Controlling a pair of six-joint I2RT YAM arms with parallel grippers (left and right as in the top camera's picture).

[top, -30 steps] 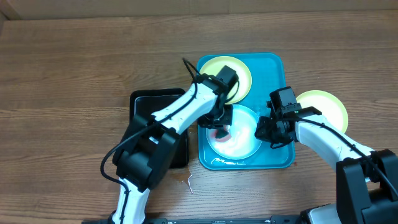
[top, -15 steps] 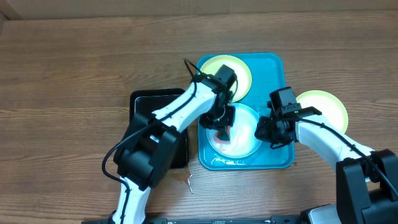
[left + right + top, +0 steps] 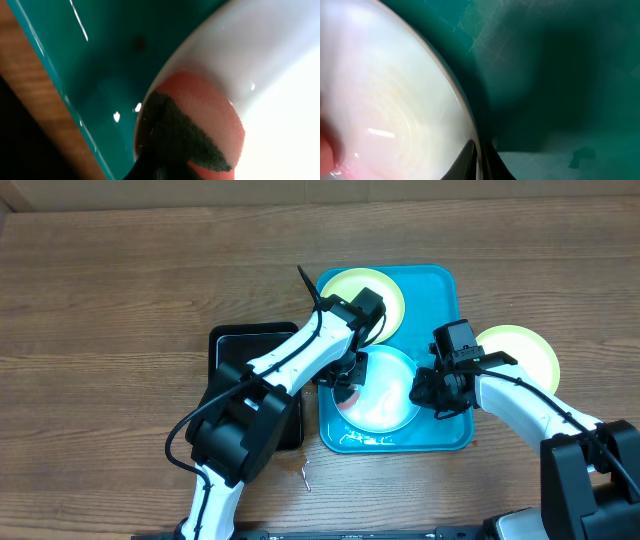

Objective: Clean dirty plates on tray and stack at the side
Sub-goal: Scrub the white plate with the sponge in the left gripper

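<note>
**White plate pinned for scrubbing, sponge near its edge**

The table (image 3: pixel 120 300) carries the tray (image 3: pixel 440 280) at centre, with a black tray (image 3: pixel 228 345) just to its left. Three plates show. The white plate (image 3: pixel 390 395) lies in the near half of the tray, a yellow-green far plate (image 3: pixel 345 285) sits in the far half, and a second yellow-green side plate (image 3: pixel 525 350) rests on the wood to the right, off the tray.

The right gripper (image 3: pixel 432 395) is at the white plate's right rim. In its wrist view the dark fingers (image 3: pixel 470 160) stand either side of the rim, so it looks pinched on the plate. The left gripper (image 3: pixel 347 383) is over the plate's left edge, and its wrist view shows a red sponge (image 3: pixel 210 115) pressed on the rim. Its fingers are clenched on the sponge.

Likely step: wiping the white plate, with the far plate yet to do.

Risks, as I judge them:
- The sponge sits so near the edge that a stroke outward could run it off onto the tray
- Hard pressing at one rim could tip the plate or drag it out of the right pinch
- A reddish blur at the left of the right wrist view may be smear or sponge, so I cannot tell how clean the plate is

No brand, label or writing can be read
</note>
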